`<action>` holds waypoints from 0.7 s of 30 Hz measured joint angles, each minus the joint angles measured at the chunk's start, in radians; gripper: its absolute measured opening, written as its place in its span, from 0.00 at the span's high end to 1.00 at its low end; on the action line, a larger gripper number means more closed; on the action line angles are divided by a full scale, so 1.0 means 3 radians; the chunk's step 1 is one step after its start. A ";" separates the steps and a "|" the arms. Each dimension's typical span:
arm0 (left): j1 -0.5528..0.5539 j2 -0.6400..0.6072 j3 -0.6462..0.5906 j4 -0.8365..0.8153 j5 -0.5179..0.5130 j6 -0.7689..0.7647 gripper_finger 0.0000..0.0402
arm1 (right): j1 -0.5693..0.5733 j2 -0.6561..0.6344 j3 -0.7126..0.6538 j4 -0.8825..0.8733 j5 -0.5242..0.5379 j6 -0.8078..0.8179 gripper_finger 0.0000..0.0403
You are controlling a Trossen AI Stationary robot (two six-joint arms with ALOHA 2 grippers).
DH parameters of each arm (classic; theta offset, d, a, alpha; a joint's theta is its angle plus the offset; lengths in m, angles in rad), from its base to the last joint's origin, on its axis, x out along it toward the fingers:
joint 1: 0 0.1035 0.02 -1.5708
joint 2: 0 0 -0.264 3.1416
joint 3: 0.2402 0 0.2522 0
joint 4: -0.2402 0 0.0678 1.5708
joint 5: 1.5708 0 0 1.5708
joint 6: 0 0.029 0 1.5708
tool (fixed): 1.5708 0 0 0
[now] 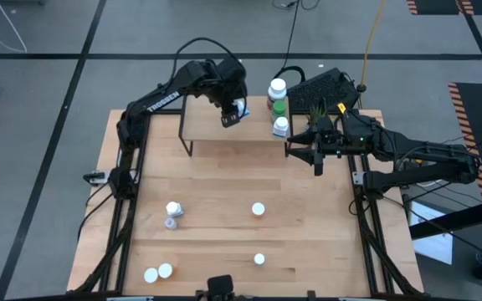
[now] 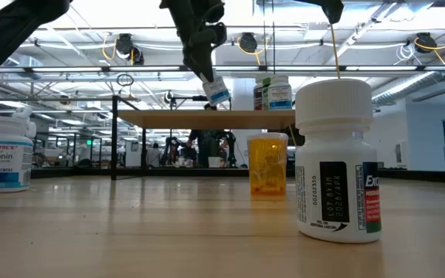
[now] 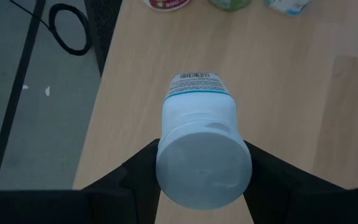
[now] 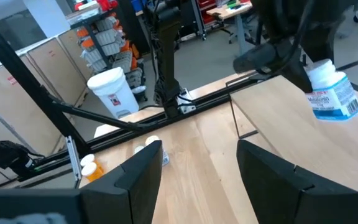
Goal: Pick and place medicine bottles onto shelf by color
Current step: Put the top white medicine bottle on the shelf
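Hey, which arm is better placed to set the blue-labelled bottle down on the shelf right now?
Left. The left gripper is shut on the blue-labelled bottle, holding it tilted just above the shelf. The right gripper is open and empty, beside the shelf's other end.

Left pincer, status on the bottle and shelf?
Left pincer shut on white bottle, tilted above shelf. Right pincer open, beside shelf. Three bottles occupy shelf's right end.

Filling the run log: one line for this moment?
left tool: shut on white blue-labelled pill bottle, above light-wood shelf | right tool: open, empty, beside shelf | loose bottles on table
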 joint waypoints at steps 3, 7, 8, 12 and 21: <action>0.0000 0.0057 0.0000 0.0040 0.0003 0.0023 0.54 | 0.0000 0.0000 0.0000 -0.0011 0.0000 -0.0001 0.50; -0.0006 0.0092 0.0000 0.0156 0.0024 0.0026 0.54 | -0.0001 0.0000 0.0000 -0.0015 0.0003 -0.0004 0.50; -0.0006 0.0097 0.0000 0.0182 0.0035 0.0007 0.54 | -0.0001 0.0000 0.0000 -0.0015 0.0008 -0.0011 0.50; -0.0008 0.0131 0.0000 0.0172 0.0044 -0.0026 0.53 | -0.0001 0.0001 0.0000 -0.0018 0.0020 -0.0023 0.50; -0.0036 0.0209 0.0000 0.0126 -0.0005 -0.0112 0.43 | -0.0001 0.0001 0.0000 -0.0018 0.0021 -0.0015 0.50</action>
